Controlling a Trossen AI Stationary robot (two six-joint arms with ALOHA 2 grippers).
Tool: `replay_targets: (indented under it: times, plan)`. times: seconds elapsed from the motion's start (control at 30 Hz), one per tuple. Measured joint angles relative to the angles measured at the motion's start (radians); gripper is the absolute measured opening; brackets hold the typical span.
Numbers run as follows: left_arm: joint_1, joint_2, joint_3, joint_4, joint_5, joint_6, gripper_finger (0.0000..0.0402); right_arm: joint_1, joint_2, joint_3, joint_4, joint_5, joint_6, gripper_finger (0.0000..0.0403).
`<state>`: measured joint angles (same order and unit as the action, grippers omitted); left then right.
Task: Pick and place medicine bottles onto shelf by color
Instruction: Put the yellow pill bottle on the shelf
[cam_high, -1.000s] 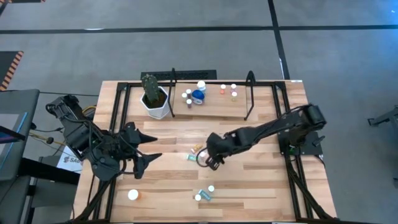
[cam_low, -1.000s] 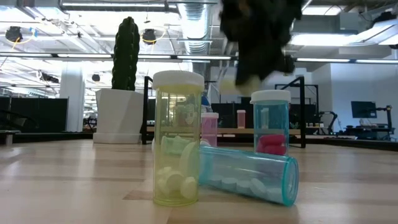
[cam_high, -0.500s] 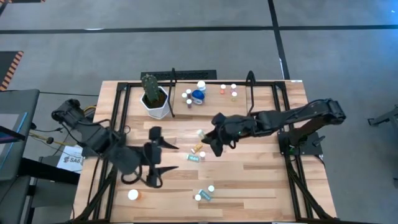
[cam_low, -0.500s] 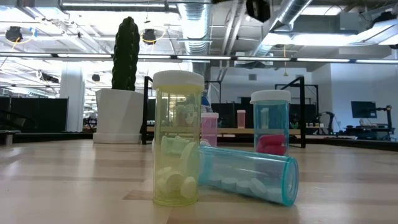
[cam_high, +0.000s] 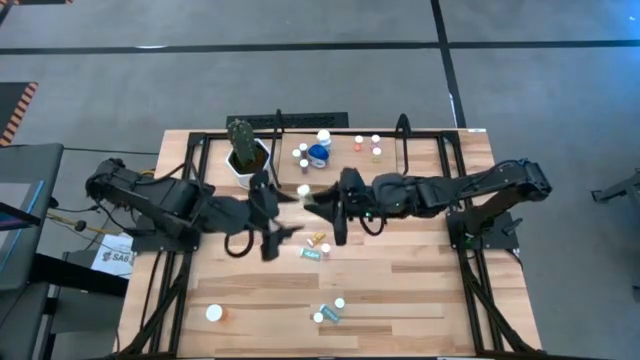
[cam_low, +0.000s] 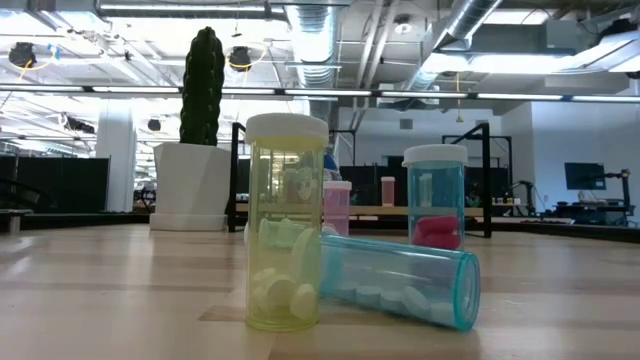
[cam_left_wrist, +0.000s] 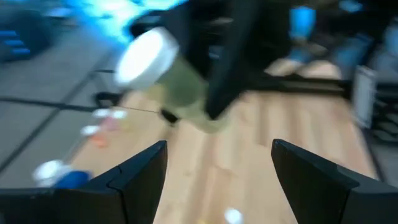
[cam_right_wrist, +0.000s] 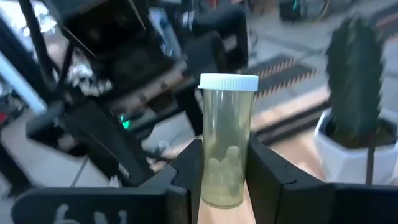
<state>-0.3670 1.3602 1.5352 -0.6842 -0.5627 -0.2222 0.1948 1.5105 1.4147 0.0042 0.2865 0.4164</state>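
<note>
Right pincer (cam_high: 308, 196) pinching a pale yellow-green, white-capped bottle (cam_right_wrist: 226, 147) above the counter (cam_high: 400, 290), just in front of the shelf (cam_high: 350, 172). Left pincer (cam_high: 283, 212) spread wide and empty, facing the held bottle at close range (the two pincers nearly meet). Several small bottles stand on the shelf board beside a potted cactus (cam_high: 246, 152); others remain on the counter, including a yellow upright bottle (cam_low: 286, 235) and a teal bottle (cam_low: 398, 280) lying on its side.
</note>
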Motion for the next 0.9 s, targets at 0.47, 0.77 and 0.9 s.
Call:
replay_targets:
  times: [0.47, 0.77, 0.9]
  plan:
    - [0.006, 0.000, 0.000, 0.158, -0.143, -0.027, 0.0276, -0.013, -0.005, 0.000, 0.178, 0.008, -0.202, 0.0114]
    - [0.006, 0.000, 0.000, 0.350, -0.239, 0.019, 0.0276, -0.012, -0.026, 0.001, 0.188, 0.065, -0.294, 0.0114]
    - [0.008, 0.000, 0.000, 0.453, -0.235, 0.062, 0.0276, -0.012, -0.034, 0.000, 0.192, 0.065, -0.335, 0.0114]
